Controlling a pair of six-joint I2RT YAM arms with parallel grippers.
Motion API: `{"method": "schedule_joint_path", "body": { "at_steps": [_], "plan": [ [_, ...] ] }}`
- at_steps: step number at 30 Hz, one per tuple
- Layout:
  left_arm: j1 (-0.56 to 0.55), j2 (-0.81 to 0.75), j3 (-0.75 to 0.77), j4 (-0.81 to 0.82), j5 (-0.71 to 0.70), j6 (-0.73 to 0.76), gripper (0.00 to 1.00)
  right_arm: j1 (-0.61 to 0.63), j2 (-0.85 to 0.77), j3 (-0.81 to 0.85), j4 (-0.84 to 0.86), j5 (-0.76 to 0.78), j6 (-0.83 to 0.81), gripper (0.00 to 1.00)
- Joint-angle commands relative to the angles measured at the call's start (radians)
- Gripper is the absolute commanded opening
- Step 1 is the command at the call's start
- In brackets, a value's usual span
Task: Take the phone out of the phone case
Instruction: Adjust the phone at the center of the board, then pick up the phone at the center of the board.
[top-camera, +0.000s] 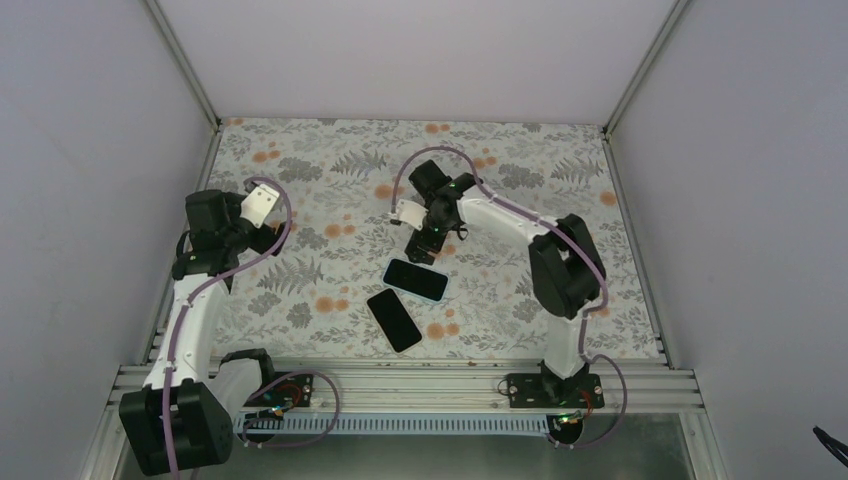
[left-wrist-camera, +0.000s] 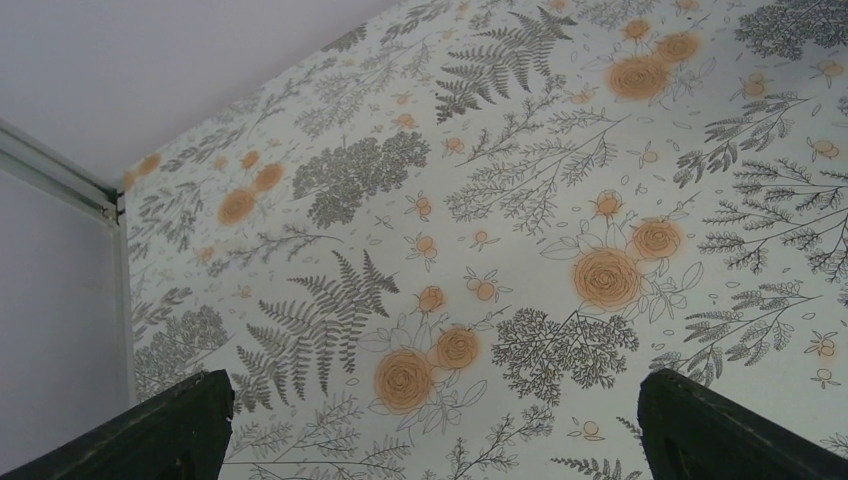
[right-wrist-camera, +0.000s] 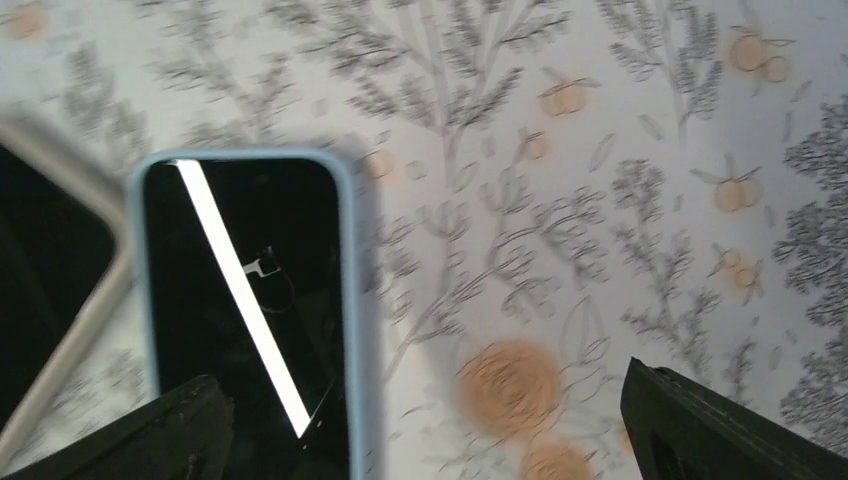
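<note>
The phone (right-wrist-camera: 245, 320) sits screen-up inside the phone case (right-wrist-camera: 343, 300), glossy black glass filling the shell and the light-blue rim showing all the way round what we can see of it. It is still fully seated, no corner lifted. Right gripper (right-wrist-camera: 430, 440) first: fingers spread wide, mostly flowered cloth between them, and the cased phone off towards one finger, partly in the gap. That wrist view is smeared, so I can't tell whether the finger touches the rim. From above, the right gripper (top-camera: 427, 245) hangs just past the far end of the phone (top-camera: 415, 279), the case (top-camera: 445, 287) lying flat near the middle of the table (top-camera: 300, 170). Just nearer the bases, corner almost meeting it, lies a second phone (top-camera: 393, 320), black with a pale rim, also flat and screen-up; its edge shows at the side of the right wrist view too (right-wrist-camera: 40, 270). Over on the left, the left gripper (left-wrist-camera: 440, 440) is spread wide as well, holding nothing, looking down on bare floral cloth, well apart from both phones.
</note>
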Motion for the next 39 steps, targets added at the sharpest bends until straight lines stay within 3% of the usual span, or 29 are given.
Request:
{"method": "schedule_joint_path", "body": {
  "at_steps": [1, 10, 19, 26, 39],
  "plan": [
    [0.005, 0.025, 0.002, 0.016, 0.03, -0.01, 1.0, 0.016, -0.084, -0.105, -0.062, -0.103, -0.073, 1.0],
    [0.005, 0.044, -0.007, 0.024, 0.045, -0.01, 1.0, 0.044, -0.104, -0.238, 0.026, -0.028, -0.011, 1.0],
    [0.006, 0.043, -0.009, 0.013, 0.04, 0.001, 1.0, 0.045, -0.058, -0.227, -0.004, -0.113, -0.008, 1.0],
    [0.005, 0.05, -0.015, 0.018, 0.034, -0.001, 1.0, 0.066, -0.053, -0.25, 0.002, -0.09, 0.002, 1.0],
    [0.005, 0.105, 0.017, 0.0, 0.02, -0.007, 1.0, 0.117, -0.031, -0.344, 0.116, 0.11, 0.022, 1.0]
  ]
}}
